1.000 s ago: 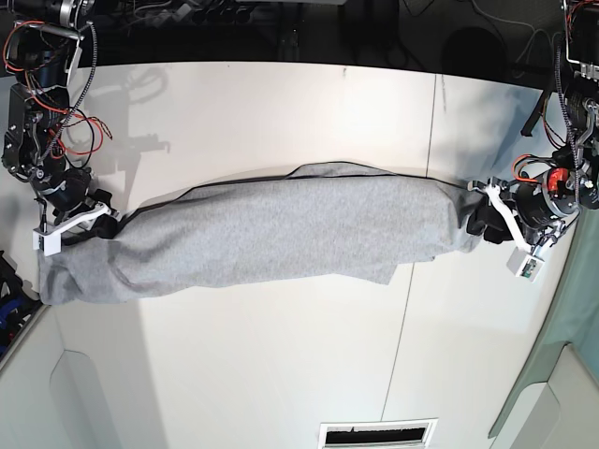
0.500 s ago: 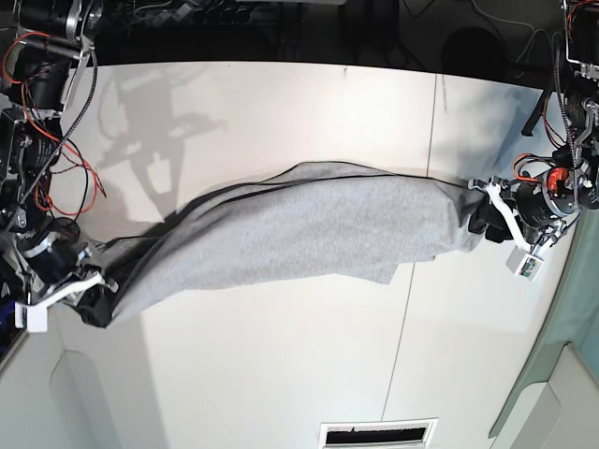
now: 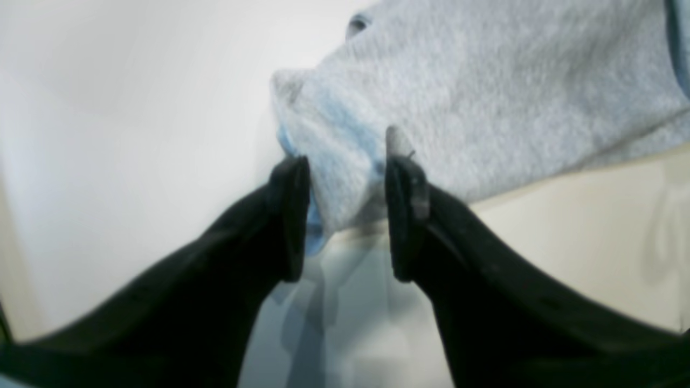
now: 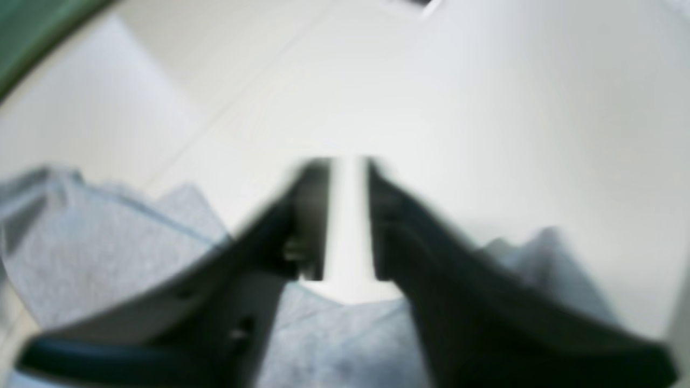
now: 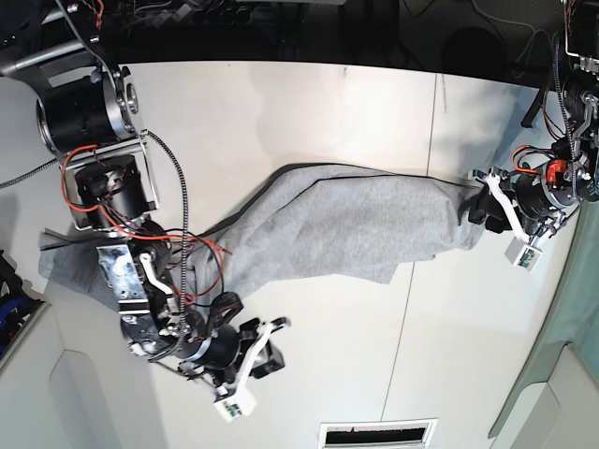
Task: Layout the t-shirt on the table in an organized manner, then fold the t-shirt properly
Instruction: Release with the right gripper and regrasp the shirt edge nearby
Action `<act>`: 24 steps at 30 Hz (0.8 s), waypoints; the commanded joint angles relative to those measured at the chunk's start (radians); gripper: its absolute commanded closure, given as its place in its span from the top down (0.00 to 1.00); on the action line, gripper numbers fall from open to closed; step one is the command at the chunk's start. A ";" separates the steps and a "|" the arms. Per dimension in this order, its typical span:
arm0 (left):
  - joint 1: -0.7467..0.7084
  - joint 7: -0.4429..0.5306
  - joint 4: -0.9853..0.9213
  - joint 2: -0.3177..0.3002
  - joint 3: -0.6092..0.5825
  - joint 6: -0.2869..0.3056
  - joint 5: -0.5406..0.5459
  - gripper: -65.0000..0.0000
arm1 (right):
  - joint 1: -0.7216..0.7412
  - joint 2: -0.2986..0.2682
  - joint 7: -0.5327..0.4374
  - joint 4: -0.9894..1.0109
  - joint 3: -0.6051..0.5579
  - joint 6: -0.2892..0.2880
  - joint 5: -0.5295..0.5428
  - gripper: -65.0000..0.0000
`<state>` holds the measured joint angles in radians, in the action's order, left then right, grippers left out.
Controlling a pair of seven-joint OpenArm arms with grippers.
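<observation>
1. Stretching across the middle of the table (image 5: 309, 374), the t-shirt (image 5: 356, 229) lies as a long rumpled grey band running from the left side to the right edge, its plain grey side up.

2. At the right end of that band, the left gripper (image 3: 345, 215) hovers part open over the grey fabric; the left wrist view shows cloth lying beyond the two parted black fingers (image 3: 288, 215), with the rest of the shirt fanning away behind them.

3. In the base view this same gripper (image 5: 489, 208) sits at the table's right edge, hovering above the shirt's gathered end.

4. The right gripper (image 4: 347, 221) has its jaws parted, and only white tabletop shows in the gap between them; nothing is clamped there.

5. Grey cloth lies below and to both sides of those fingers in the right wrist view, which is blurred.

6. In the base view the right gripper (image 5: 267, 344) is near the front left of the table, just off the shirt's near edge, with the arm reaching over the left part of the garment.

7. A corner of the shirt pokes out to the left from under that arm, resting on the table.

8. A thin dark seam line (image 5: 409, 281) crosses the tabletop from far to near, passing under the shirt's right part.
</observation>
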<state>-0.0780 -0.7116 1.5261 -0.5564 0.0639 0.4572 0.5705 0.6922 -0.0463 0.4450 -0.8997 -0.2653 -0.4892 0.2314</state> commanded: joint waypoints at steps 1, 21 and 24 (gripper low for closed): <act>0.007 0.011 0.018 -0.017 0.009 0.003 0.009 0.40 | 0.032 0.008 -0.023 0.014 -0.016 0.000 0.009 0.46; -0.041 0.005 0.042 -0.017 0.009 0.079 0.069 0.40 | -0.196 -0.222 -0.040 -0.143 0.197 -0.042 -0.101 0.55; -0.041 0.005 0.042 -0.017 0.009 0.079 0.070 0.40 | -0.197 -0.287 -0.083 -0.141 0.183 -0.050 -0.100 0.55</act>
<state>-0.1299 -0.7216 1.5501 -0.5568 0.0647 0.5323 0.6258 0.4656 -0.3199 0.3820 -1.0233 -0.0849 -0.5358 0.1192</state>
